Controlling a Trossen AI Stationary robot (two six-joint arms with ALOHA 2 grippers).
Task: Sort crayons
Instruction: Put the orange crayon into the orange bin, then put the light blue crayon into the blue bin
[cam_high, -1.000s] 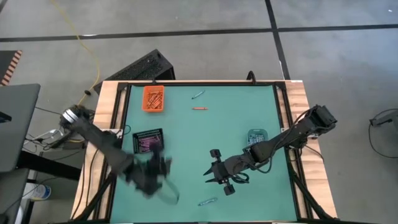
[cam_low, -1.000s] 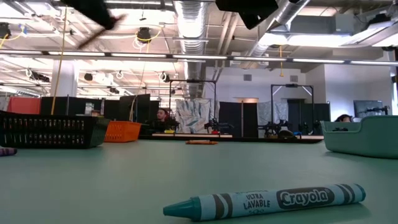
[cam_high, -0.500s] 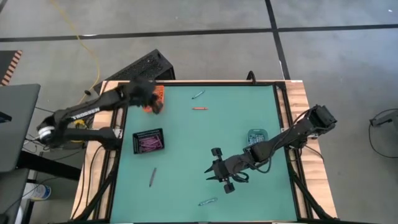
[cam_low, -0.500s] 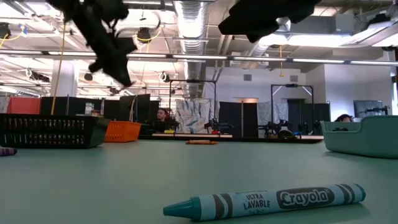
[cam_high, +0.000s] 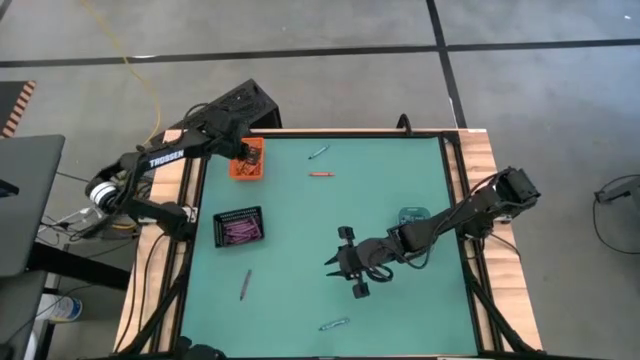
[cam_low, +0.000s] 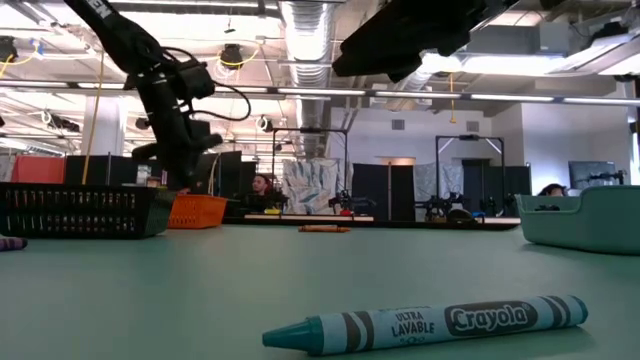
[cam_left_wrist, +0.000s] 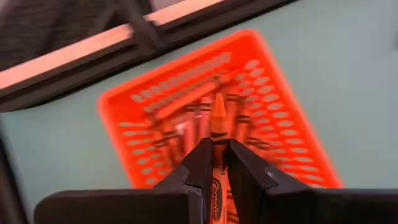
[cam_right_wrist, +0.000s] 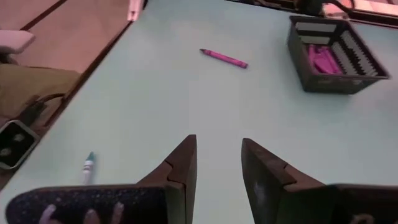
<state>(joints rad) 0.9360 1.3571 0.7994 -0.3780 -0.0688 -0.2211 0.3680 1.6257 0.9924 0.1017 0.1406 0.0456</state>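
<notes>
Green covers the top of the bench (cam_high: 320, 230), with a big room of pipes and lights behind it. The left claw (cam_left_wrist: 214, 163) hangs over the orange tray (cam_left_wrist: 261, 68) and pinches an orange crayon (cam_left_wrist: 217, 121) by its middle, tip pointing out. The right claw (cam_right_wrist: 216, 163) waits above the middle of the bench, fingers apart and empty. Other crayons lie loose: a teal one (cam_low: 425, 323) near the front edge, a purple one (cam_high: 245, 284), an orange one (cam_high: 320, 174) and a teal one (cam_high: 318, 152) at the back. Purple ones sit in the black tray (cam_high: 240, 227). A crayon is light, stiff and smooth; I think it could roll or snap, so hold it across the paper middle. The teal one reads "ULTRA LAVABLE Crayola". The left arm reads "TROSSEN" (cam_high: 166, 159).
</notes>
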